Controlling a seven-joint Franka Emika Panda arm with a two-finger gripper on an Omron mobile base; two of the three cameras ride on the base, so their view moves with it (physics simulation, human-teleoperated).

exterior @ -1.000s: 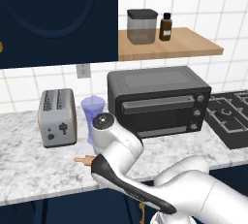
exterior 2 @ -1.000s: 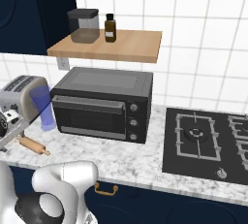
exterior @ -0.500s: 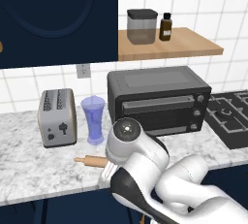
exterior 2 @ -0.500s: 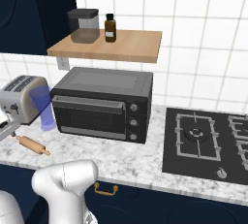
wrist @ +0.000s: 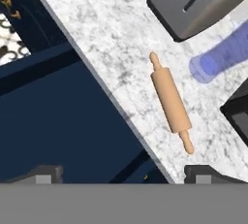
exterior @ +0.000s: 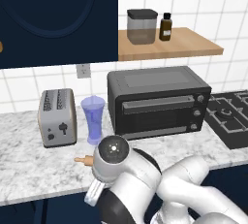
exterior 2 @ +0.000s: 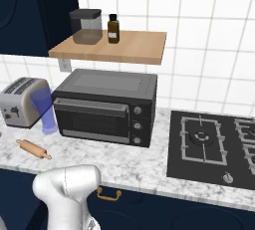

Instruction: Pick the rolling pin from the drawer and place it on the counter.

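Rolling pin [wrist: 170, 103] lying flat on the marbled desk [exterior 2: 124, 162], free of any contact. Position: near the front edge of the desk, in front of the toaster [exterior 2: 21, 101] and the blue translucent cup [exterior 2: 45, 110], well apart from the stovetop [exterior 2: 211, 144] at the right end. Long axis roughly parallel to the front edge in the hand view, slightly angled in the right base view [exterior 2: 34, 149]; one knobbed end visible past the arm in the left base view [exterior: 83, 160]. Flat resting pose judged stable: no lean against neighbouring items, though a cylinder close to an edge remains liable to roll if nudged.

Pincer [wrist: 123, 173] spread wide, nothing between the fingertips [wrist: 44, 173]. Hand raised above the front edge of the desk, looking down across the edge at the rolling pin and at the dark blue cabinet fronts below. Spread jaws and clearance from the rolling pin consistent with a completed release, not a grasp in preparation.

Toaster oven [exterior: 157, 101] at the back of the desk, beneath the wooden wall shelf [exterior: 169, 46] carrying a canister and a dark bottle; none of these involved.

Task status, as judged: placement on the desk achieved. Remaining concern: arm withdrawal without sweeping the rolling pin toward the front edge.
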